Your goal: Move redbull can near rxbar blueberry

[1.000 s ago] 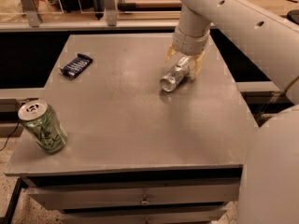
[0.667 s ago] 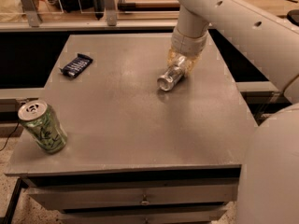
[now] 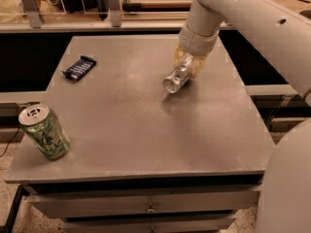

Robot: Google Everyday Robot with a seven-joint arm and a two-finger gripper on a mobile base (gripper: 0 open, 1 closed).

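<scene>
The redbull can (image 3: 176, 77) is a slim silver can lying tilted, its end facing the camera, right of the table's middle. My gripper (image 3: 188, 66) comes down from the white arm and is shut on the can's far part, holding it slightly off the table, with a faint shadow beneath. The rxbar blueberry (image 3: 79, 67) is a small flat dark blue bar lying at the table's far left, well apart from the can.
A wider green-patterned can (image 3: 44, 132) stands tilted near the front left corner of the grey table (image 3: 146, 144). The white arm (image 3: 252, 23) crosses the far right. Drawers sit under the table's front edge. A rail runs behind the table.
The gripper and the redbull can have shifted a little to the left and up from the table. The blue bar and the green can have not moved.
</scene>
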